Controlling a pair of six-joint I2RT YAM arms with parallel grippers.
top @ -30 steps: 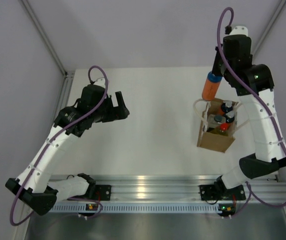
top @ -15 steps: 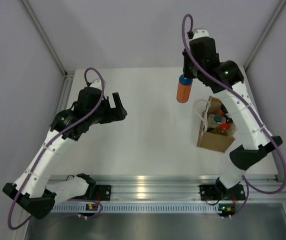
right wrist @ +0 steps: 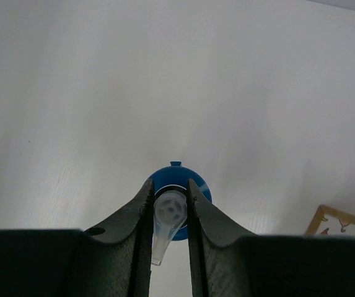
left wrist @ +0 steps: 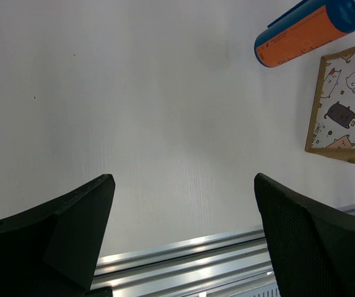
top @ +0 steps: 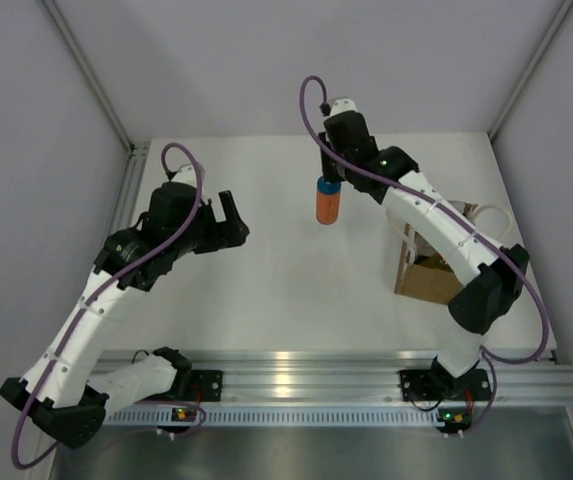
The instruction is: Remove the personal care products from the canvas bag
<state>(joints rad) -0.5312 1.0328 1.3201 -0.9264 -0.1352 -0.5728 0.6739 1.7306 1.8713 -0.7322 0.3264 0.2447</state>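
My right gripper [top: 332,178] is shut on the cap end of an orange bottle [top: 327,203] with a blue cap. It holds the bottle upright above the middle of the table, left of the canvas bag [top: 430,277]. In the right wrist view the fingers [right wrist: 137,213] clamp the bottle's clear nozzle, with the blue cap [right wrist: 178,179] below. The bag stands at the right, mostly hidden by the right arm, so only some of its contents show. My left gripper [top: 228,219] is open and empty over the left side. The left wrist view shows the orange bottle [left wrist: 304,34] and the bag's patterned outer side.
An aluminium rail [top: 296,372] runs along the table's near edge. Grey walls close in the left, back and right sides. The white table surface [top: 286,270] lies between the two grippers.
My right arm has carried the orange bottle from above the bag leftward and lower, out over the middle of the table. The left arm has shifted slightly left.
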